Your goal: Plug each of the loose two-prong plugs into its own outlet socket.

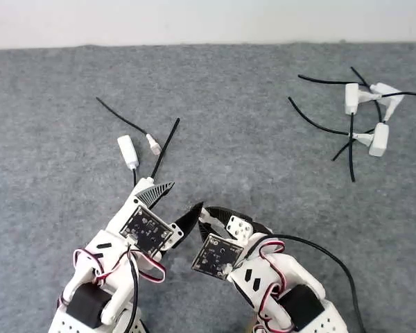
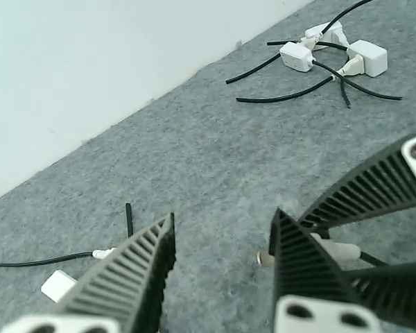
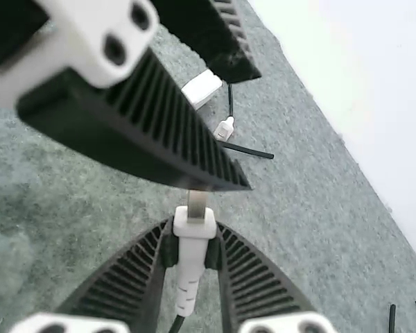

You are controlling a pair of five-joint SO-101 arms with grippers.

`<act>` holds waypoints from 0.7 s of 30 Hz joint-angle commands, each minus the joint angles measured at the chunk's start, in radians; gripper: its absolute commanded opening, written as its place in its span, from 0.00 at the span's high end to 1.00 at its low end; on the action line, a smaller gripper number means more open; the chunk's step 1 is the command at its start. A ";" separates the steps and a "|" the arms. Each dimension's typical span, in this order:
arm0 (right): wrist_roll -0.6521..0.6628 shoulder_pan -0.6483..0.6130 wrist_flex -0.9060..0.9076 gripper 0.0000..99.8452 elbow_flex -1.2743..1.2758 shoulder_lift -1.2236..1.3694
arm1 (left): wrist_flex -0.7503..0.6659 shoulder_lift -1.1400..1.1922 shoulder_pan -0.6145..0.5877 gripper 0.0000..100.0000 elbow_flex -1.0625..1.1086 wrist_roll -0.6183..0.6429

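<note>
My right gripper [image 3: 193, 227] is shut on a white two-prong plug [image 3: 191, 274], whose metal prongs stick out past the fingertips. Its black cable [image 1: 319, 251] trails off to the right. My left gripper [image 2: 223, 216] stands open just beside it, one finger [image 3: 125, 118] crossing right above the held plug [image 2: 336, 250]. In the high view both grippers sit at the near middle of the table, left [image 1: 186, 195] and right [image 1: 206, 216]. Farther back lie a loose white outlet socket [image 1: 127, 151] and a small loose plug [image 1: 153, 144] on a black cable.
At the far right lies a cluster of white sockets [image 1: 351, 98] with plugs [image 1: 365, 139] in them and crossing black cables. It also shows in the left wrist view as a cluster [image 2: 333, 48]. The grey carpet [image 1: 249, 125] meets a white wall behind.
</note>
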 commanded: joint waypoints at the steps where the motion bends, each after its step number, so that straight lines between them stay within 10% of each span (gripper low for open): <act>1: 0.003 -0.008 -0.001 0.99 -0.086 -0.024 | -0.034 0.012 -0.005 0.78 0.016 -0.015; 21: -0.092 -0.058 -0.134 0.99 -0.242 0.194 | -0.081 0.014 -0.005 0.78 0.065 -0.008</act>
